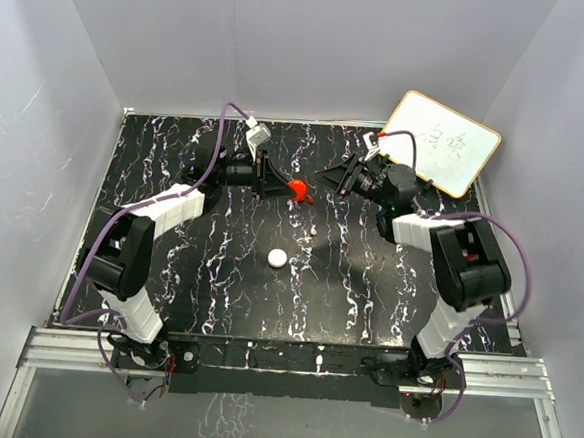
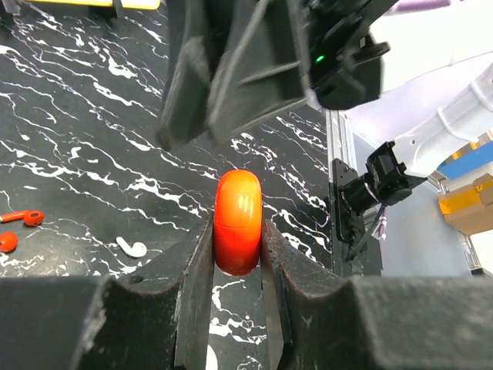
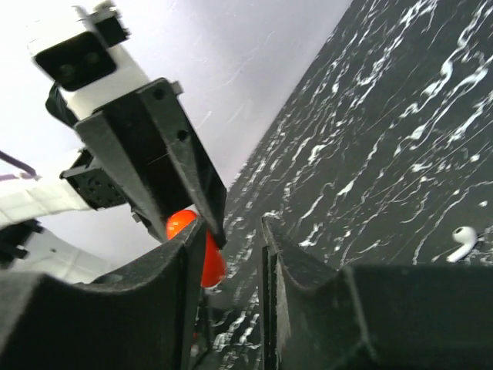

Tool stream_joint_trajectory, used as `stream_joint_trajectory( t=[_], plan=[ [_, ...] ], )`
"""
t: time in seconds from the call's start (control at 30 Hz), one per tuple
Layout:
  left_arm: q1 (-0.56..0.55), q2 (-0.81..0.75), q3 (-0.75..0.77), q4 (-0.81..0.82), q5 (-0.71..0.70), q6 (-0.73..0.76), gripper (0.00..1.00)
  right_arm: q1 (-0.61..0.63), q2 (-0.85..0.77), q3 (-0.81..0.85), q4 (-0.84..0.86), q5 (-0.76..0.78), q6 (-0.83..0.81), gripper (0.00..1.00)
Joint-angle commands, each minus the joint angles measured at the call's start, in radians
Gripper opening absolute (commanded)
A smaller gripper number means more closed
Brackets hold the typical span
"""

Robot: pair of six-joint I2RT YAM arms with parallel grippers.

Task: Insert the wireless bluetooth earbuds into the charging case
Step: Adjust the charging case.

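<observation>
My left gripper (image 2: 237,231) is shut on the charging case (image 2: 237,202), a glossy red rounded case held on edge above the table; the lid seam looks closed. It shows in the top view as the case (image 1: 296,187), at the tip of the left gripper (image 1: 279,186). Two small red earbuds (image 2: 25,217) (image 2: 6,242) lie on the black marbled table, left of the case in the left wrist view. My right gripper (image 3: 231,227) stands open with nothing between its fingers, close in front of the case (image 3: 209,258). From above, the right gripper (image 1: 327,173) faces the left one.
A white earbud (image 2: 132,247) (image 3: 464,240) lies on the table near the red ones. A white round puck (image 1: 277,258) sits mid-table. A whiteboard (image 1: 440,142) leans at the back right. Grey walls enclose the table on three sides.
</observation>
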Motion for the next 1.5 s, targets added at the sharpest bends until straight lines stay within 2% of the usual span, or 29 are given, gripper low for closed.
stream_joint_trajectory(
  t=[0.0,0.17,0.3,0.53,1.07,1.27,1.47],
  plan=[
    [0.003,-0.020,0.008,-0.048,0.077,0.031,0.00,0.000,-0.173,-0.034,-0.280,0.070,-0.420,0.35],
    [0.003,0.013,0.015,0.032,0.154,-0.014,0.00,-0.006,-0.237,-0.048,-0.287,-0.009,-0.503,0.47],
    [0.002,0.040,0.024,0.088,0.191,-0.053,0.00,-0.006,-0.215,-0.024,-0.276,-0.085,-0.502,0.47],
    [0.001,0.077,0.042,0.152,0.202,-0.115,0.00,0.000,-0.219,-0.018,-0.266,-0.105,-0.507,0.48],
    [0.000,0.104,0.074,0.122,0.196,-0.127,0.00,0.059,-0.199,0.015,-0.271,-0.123,-0.525,0.48],
    [-0.002,0.106,0.074,0.108,0.202,-0.125,0.00,0.073,-0.186,0.038,-0.276,-0.113,-0.525,0.43],
    [-0.002,0.103,0.080,0.065,0.197,-0.100,0.00,0.076,-0.178,0.041,-0.281,-0.107,-0.523,0.26]
  ],
)
